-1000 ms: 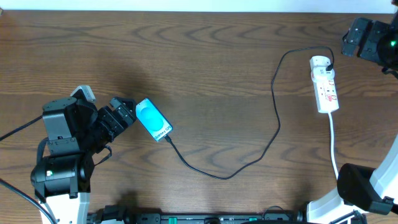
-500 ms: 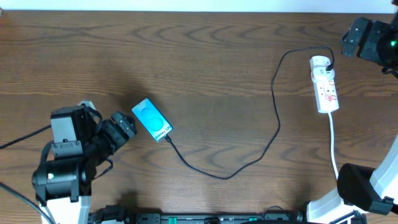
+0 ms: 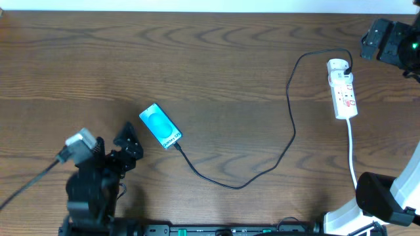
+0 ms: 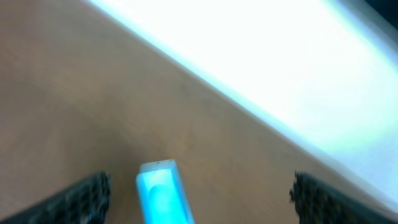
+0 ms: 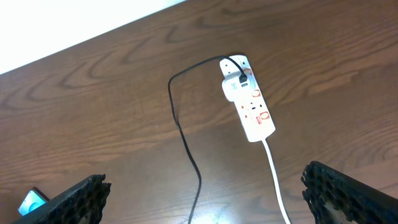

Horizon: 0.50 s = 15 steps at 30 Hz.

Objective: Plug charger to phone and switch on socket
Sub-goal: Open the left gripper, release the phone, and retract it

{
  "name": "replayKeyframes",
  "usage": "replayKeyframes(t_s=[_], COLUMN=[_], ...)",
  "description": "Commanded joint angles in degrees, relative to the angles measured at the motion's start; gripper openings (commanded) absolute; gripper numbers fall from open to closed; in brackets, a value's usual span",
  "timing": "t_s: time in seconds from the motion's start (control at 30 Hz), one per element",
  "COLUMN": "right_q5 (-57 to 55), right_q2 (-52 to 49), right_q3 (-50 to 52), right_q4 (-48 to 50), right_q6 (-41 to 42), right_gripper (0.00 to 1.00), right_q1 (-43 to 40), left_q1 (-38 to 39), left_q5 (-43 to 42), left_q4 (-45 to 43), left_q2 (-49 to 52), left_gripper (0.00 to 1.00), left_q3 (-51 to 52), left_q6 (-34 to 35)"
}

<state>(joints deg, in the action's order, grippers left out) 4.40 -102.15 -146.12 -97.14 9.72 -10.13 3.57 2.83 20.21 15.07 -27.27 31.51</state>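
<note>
The charger (image 3: 293, 128) trails in a long black loop across the wooden table (image 3: 210, 65). The left gripper (image 3: 131, 143) hovers just beside the phone, not touching it, with its jaws spread wide and empty. The right gripper (image 3: 369, 40) hangs near the socket's upper end, also wide open and empty. The socket (image 3: 343, 88) lies at the right with the charger's adapter in its top outlet. The phone (image 3: 161, 126) lies left of centre, screen up. The cable's tip (image 3: 177, 147) meets the phone's lower edge; whether it is seated cannot be told.

left wrist view blurred | phone (image 4: 163, 196) cut off by bottom edge
</note>
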Motion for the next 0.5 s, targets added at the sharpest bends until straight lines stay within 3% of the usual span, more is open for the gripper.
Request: replayKeyframes(t_s=[0.0,0.1,0.23,0.3,0.47], right_q5=[-0.42,-0.42,-0.42,-0.42,-0.42], right_q2=[0.57,0.55,0.57,0.57,0.57], right_q3=[-0.07,-0.07,-0.07,-0.07,-0.07], right_q4=[-0.15,-0.13,-0.13,-0.13,-0.13], right_q6=[0.52,0.52,0.52,0.52,0.52], right_gripper=[0.99,0.99,0.99,0.99,0.99], right_q1=[0.44,0.44,0.44,0.44,0.44], left_q1=[-1.16,-3.15,-4.96,-5.73,-6.88], left_q5=[4.33,4.31,3.91,4.24,6.36], left_q4=[-10.08,-21.62,-32.35,-31.01,-17.53], left_q2=[-8.72,-15.1,-14.4,-15.04,-15.02], left_gripper=[0.94,0.93,0.94,0.94,0.94], left_q3=[9.31,17.86,25.07,27.06,27.04], left_q6=[-0.15,-0.13,0.09,0.09,0.02])
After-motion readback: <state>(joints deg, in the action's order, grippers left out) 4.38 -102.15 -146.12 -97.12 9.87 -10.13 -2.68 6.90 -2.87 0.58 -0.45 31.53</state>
